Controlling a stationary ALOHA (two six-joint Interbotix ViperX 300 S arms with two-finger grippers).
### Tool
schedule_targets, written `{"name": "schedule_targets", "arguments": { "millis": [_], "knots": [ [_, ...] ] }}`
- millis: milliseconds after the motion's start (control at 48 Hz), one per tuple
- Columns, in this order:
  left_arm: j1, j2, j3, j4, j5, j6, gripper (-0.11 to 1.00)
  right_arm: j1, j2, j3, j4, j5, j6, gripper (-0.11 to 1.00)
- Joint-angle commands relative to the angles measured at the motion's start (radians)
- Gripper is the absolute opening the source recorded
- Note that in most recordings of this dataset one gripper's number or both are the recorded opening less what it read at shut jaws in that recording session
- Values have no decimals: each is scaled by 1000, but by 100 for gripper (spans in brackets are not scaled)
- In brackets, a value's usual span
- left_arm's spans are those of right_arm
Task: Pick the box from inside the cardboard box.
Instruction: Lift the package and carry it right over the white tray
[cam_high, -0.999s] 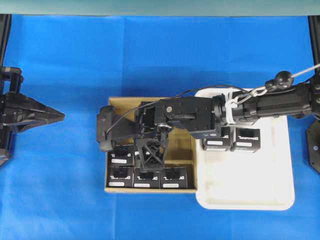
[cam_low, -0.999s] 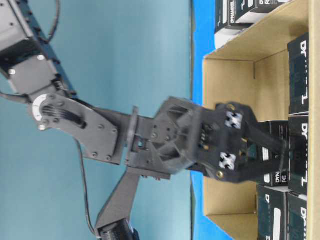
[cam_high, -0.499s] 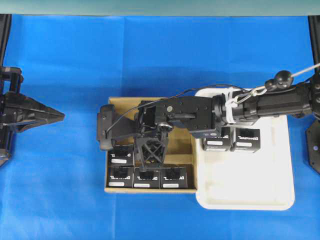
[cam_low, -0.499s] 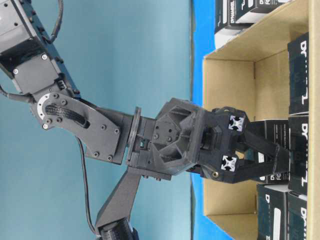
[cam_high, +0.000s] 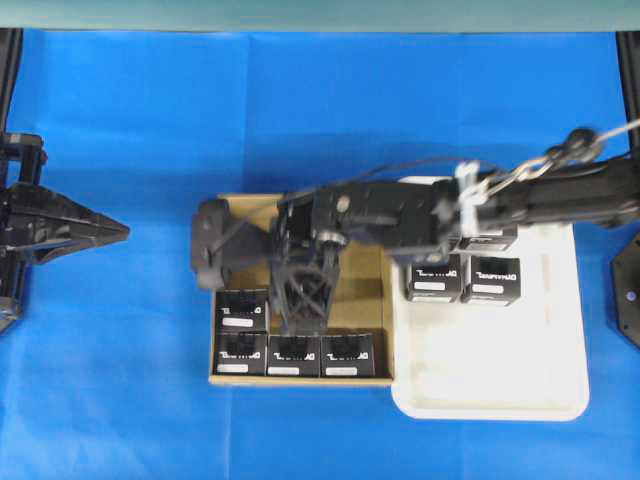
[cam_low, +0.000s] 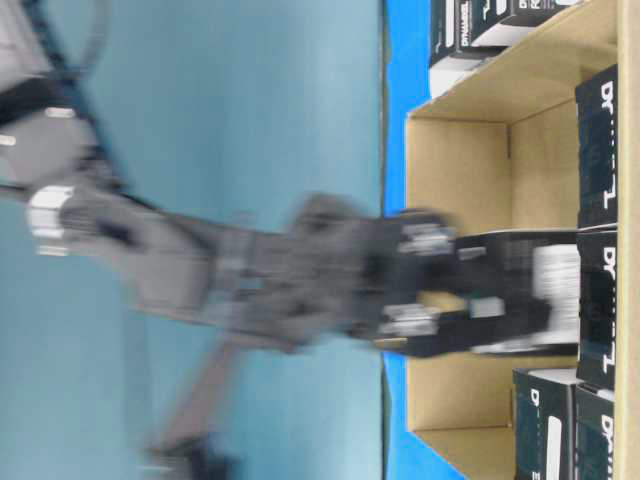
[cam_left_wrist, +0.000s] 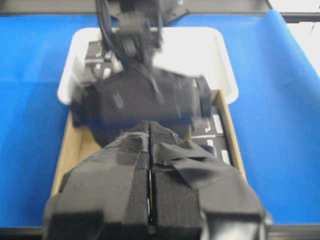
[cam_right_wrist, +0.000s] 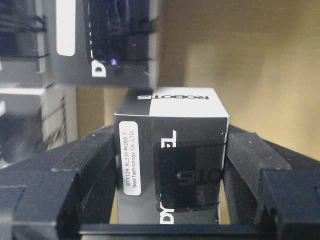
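My right gripper (cam_high: 305, 318) reaches into the brown cardboard box (cam_high: 232, 203) and is shut on one black box (cam_right_wrist: 172, 165); its fingers (cam_right_wrist: 85, 170) press both sides of the box. The white label (cam_right_wrist: 129, 157) faces the wrist camera. In the table-level view the gripper (cam_low: 520, 300) and the held box (cam_low: 555, 285) are blurred. From overhead the held box is hidden under the gripper. Several more black boxes (cam_high: 294, 353) line the cardboard box's front and left. My left gripper (cam_high: 100, 232) is shut and empty, far left, and also shows in its wrist view (cam_left_wrist: 150, 131).
A white plastic tray (cam_high: 490, 395) sits against the cardboard box's right side, holding black boxes (cam_high: 434, 279) at its back. The right arm (cam_high: 540, 195) spans the tray's back edge. Blue cloth (cam_high: 300, 100) covers the table.
The right gripper's fingers have closed onto the black box they straddled. The right arm is now blurred with motion and has shifted slightly toward the back. The left arm has not moved.
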Motion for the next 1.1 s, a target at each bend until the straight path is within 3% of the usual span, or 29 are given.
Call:
{"name": "schedule_targets", "arguments": {
  "millis": [0, 333, 562, 687, 895, 1082],
  "knots": [
    [2, 3, -26, 2, -6, -3, -6, -17, -63, -43, 0, 58, 0, 62],
    [2, 3, -25, 2, -5, -3, -6, -29, -209, -115, 0, 314, -3, 62],
    [2, 3, -25, 2, -6, -3, -6, -12, -296, -74, 64, 417, 12, 62],
    [2, 5, -25, 2, -6, -5, -6, 6, -334, -15, 110, 426, 18, 62],
    [2, 3, -26, 2, -3, -11, -6, 41, -407, 112, 115, 383, 121, 62],
    [2, 0, -23, 2, 26, -15, -6, 89, -523, 295, 117, 279, 187, 62]
  ]
}}
